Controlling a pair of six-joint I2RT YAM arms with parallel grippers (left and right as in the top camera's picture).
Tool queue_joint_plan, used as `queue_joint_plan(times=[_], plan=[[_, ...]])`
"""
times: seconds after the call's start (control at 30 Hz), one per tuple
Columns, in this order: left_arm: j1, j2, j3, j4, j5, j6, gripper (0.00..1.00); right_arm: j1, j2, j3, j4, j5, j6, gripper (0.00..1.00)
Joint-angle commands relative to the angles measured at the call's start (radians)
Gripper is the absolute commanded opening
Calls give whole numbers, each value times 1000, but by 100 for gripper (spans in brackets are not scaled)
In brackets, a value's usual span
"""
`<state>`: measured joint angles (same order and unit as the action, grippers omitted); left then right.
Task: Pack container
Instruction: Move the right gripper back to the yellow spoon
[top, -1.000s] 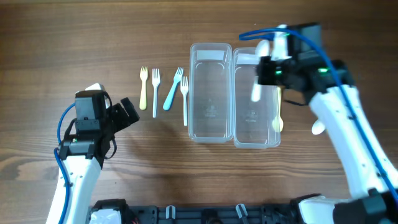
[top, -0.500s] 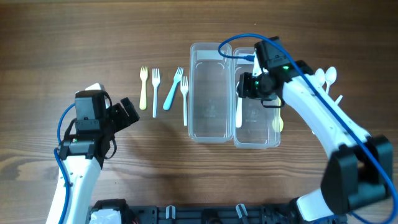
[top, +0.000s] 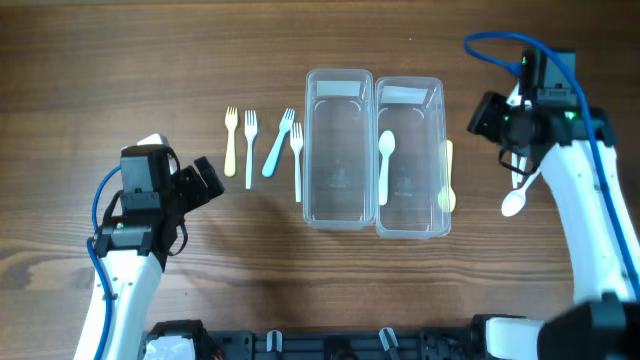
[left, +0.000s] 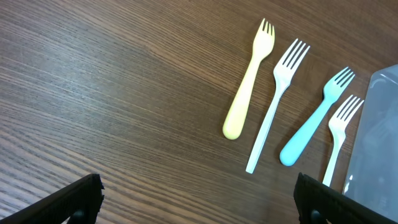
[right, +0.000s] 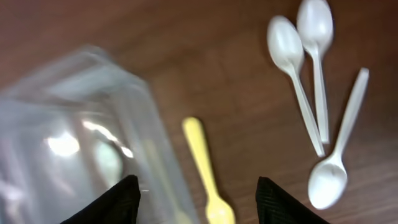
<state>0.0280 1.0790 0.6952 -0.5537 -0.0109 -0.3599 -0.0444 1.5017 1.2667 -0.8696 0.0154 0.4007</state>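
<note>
Two clear containers stand side by side mid-table, the left one (top: 338, 185) bare inside. The right container (top: 412, 195) holds a pale spoon (top: 386, 165) along its left wall. A yellow spoon (top: 447, 178) (right: 201, 158) lies against its right wall, outside it. My right gripper (top: 480, 115) (right: 202, 208) hovers open and holding nothing just right of that container, over the yellow spoon. Three white spoons (right: 314, 74) lie to its right; overhead only one (top: 514, 202) shows. My left gripper (top: 208, 178) (left: 199, 208) stands wide open, holding nothing, left of the forks.
Left of the containers lie a yellow fork (top: 230, 140) (left: 247, 84), a white fork (top: 250, 148) (left: 275, 109), a blue fork (top: 277, 145) (left: 313, 123) and another white fork (top: 297, 160) (left: 339, 140). The left container's wall (left: 380, 143) shows at the left wrist view's right edge.
My right gripper opened and let the pale spoon go into the right container. It then drew back to the right, past the container's right wall. The left arm stayed still.
</note>
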Motion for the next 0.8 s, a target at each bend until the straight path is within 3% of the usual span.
queue_joint_plan(times=[0.0, 0.23, 0.63, 0.77], plan=[[2, 2, 18, 0, -10, 16, 100, -6, 118, -64, -6, 29, 17, 60], [2, 2, 18, 0, -10, 16, 100, -3, 265, -82, 13, -118, -61, 57], [2, 2, 18, 0, -10, 16, 100, 67, 281, -83, 90, -204, -241, 58], [2, 2, 18, 0, -10, 16, 100, 56, 281, -83, 69, -119, -129, 65]])
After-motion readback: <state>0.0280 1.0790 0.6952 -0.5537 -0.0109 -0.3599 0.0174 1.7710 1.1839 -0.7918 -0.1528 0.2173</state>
